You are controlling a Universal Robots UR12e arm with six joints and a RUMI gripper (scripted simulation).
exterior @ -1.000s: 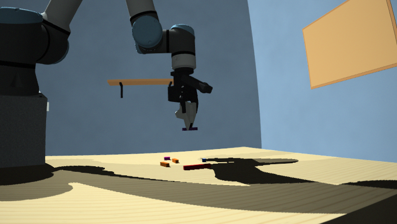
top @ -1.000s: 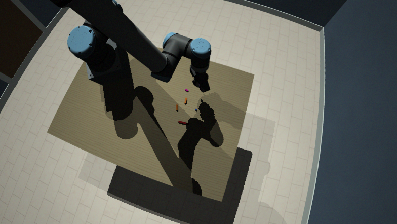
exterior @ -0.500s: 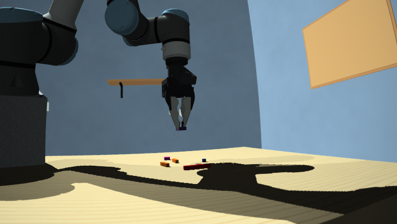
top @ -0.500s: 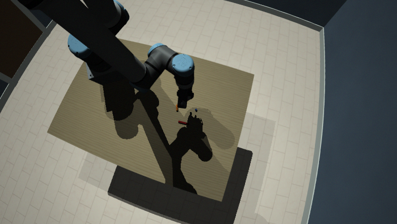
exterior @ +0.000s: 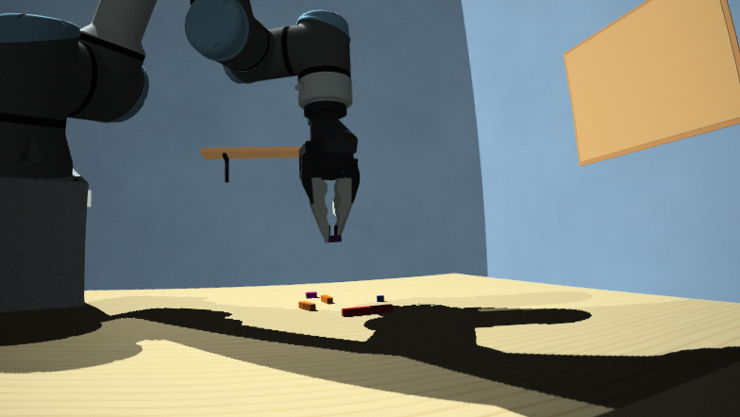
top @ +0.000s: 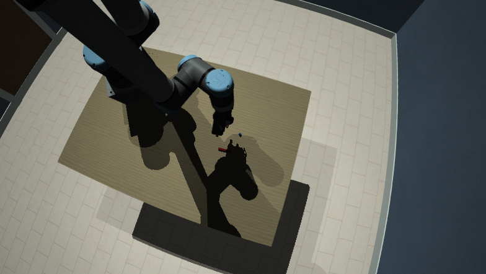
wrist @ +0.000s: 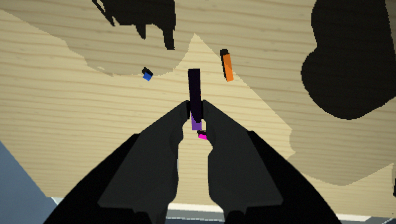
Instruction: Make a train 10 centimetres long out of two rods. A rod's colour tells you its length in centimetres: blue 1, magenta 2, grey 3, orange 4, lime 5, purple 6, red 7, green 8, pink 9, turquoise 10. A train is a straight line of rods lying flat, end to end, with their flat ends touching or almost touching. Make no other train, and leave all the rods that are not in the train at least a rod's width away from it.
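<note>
My gripper (exterior: 334, 233) (wrist: 195, 101) (top: 217, 133) is shut on a purple rod (exterior: 334, 239) (wrist: 194, 85) and holds it level, high above the table (top: 101, 146) (exterior: 518, 294). Below it lie a magenta rod (exterior: 311, 293) (wrist: 202, 135), two orange rods (exterior: 307, 305) (exterior: 326, 298), one of which shows in the wrist view (wrist: 227, 66), a small blue rod (top: 240, 134) (exterior: 379, 298) (wrist: 147, 76) and a red rod (top: 222, 149) (exterior: 366, 309). All of them lie apart from each other. In the top view the arm hides the orange and magenta rods.
The arm's dark shadow (exterior: 425, 331) falls across the table right of the red rod. A small shelf (exterior: 248, 152) hangs on the back wall and an orange panel (exterior: 652, 82) on the right wall.
</note>
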